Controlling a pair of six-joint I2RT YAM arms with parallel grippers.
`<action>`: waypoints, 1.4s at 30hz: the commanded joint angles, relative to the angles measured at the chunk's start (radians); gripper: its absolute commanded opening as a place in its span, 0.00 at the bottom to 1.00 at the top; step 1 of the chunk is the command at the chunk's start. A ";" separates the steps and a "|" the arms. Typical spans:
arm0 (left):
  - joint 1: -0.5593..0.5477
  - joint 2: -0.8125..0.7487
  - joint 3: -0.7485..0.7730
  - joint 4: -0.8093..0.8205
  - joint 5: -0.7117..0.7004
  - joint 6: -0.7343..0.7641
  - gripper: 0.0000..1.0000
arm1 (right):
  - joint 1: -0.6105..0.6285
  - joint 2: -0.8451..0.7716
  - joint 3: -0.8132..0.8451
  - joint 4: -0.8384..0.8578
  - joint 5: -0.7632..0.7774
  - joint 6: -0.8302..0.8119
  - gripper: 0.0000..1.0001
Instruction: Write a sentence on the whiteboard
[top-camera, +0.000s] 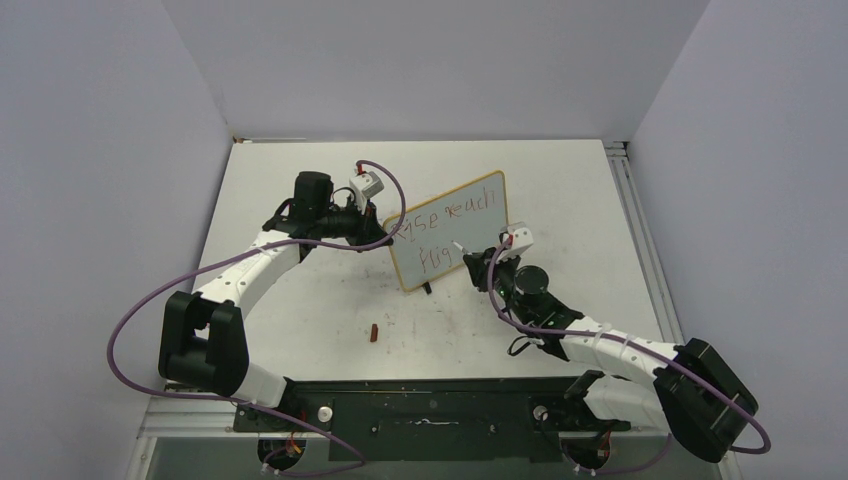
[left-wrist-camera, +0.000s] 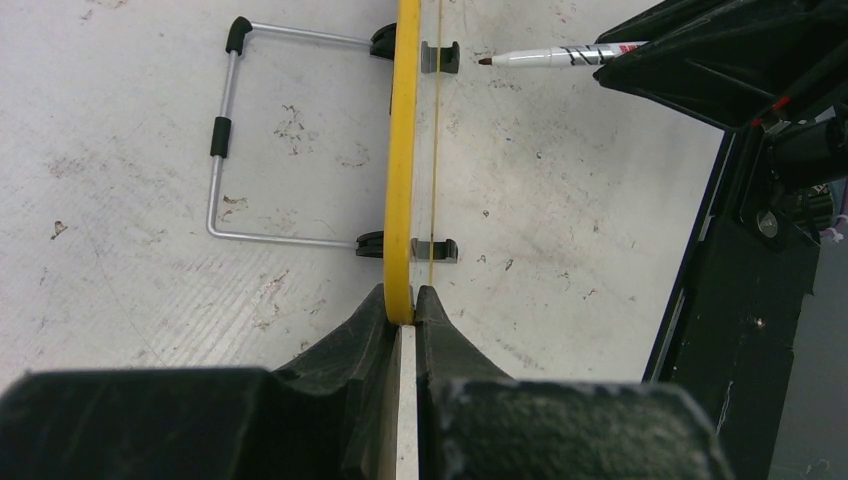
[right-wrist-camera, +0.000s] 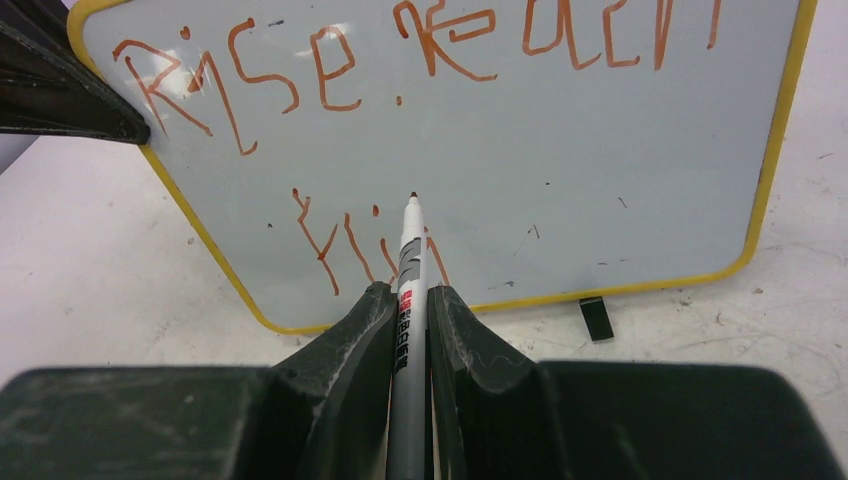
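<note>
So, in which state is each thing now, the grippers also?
whiteboard, upright on its stand.
sentence, unfinished: "Rise reach" done, second line begun.
marker, uncapped, tip just off the whiteboard.
red cap, lying loose on the table.
left gripper, shut on whiteboard edge.
right gripper, shut on marker.

Sentence (right-wrist-camera: 340, 75) top cut at edge — marker (right-wrist-camera: 408, 270) hides some 2nd-row ltrs.
</note>
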 joint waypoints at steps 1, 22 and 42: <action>-0.007 -0.017 0.017 -0.024 0.009 0.032 0.00 | -0.003 0.012 0.062 0.018 0.031 -0.031 0.05; -0.008 -0.017 0.018 -0.023 0.010 0.032 0.00 | -0.030 0.155 0.043 0.100 0.025 -0.041 0.05; -0.007 -0.017 0.019 -0.023 0.010 0.032 0.00 | -0.028 0.191 0.015 0.111 0.026 -0.026 0.05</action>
